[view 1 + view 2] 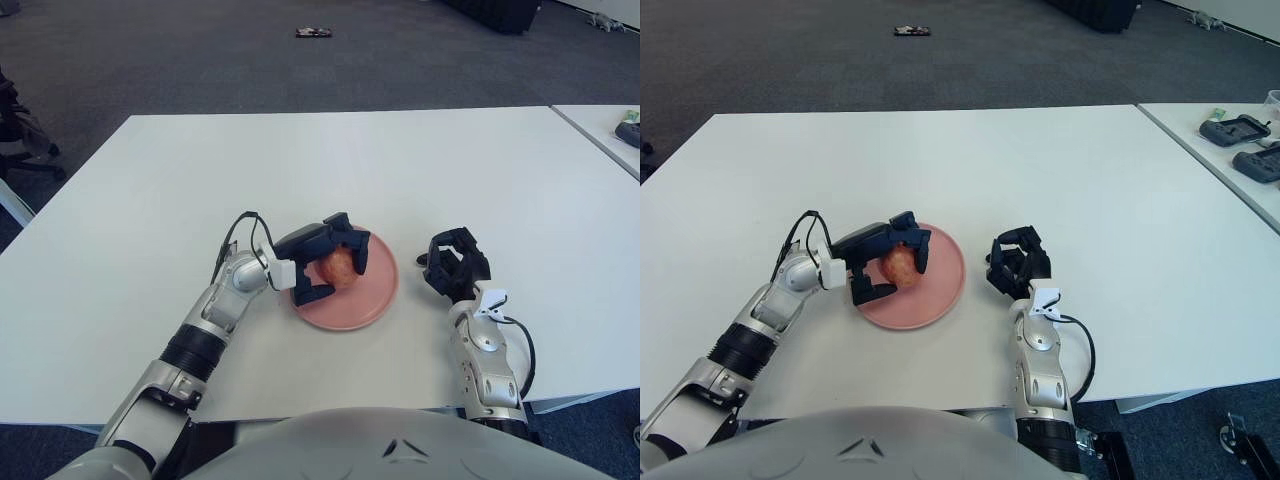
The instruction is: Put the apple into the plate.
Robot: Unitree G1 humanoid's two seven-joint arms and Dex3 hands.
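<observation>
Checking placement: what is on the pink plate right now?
The apple sits over the plate, gripped by the left hand. Fingers hide whether it touches the plate. The right hand shows right of it.

You'll find no text, label, brand, number or sign that can be read here; the table [420, 160] is bare white; the plate [375, 295] is plain pink; the devices [1240, 140] at the far right are too small to show any lettering.

Light: even and bright from overhead across the white bench [420, 170].
Shadows: soft, faint beneath the left robot hand [322, 262].
Focus: sharp throughout; no glare.
</observation>
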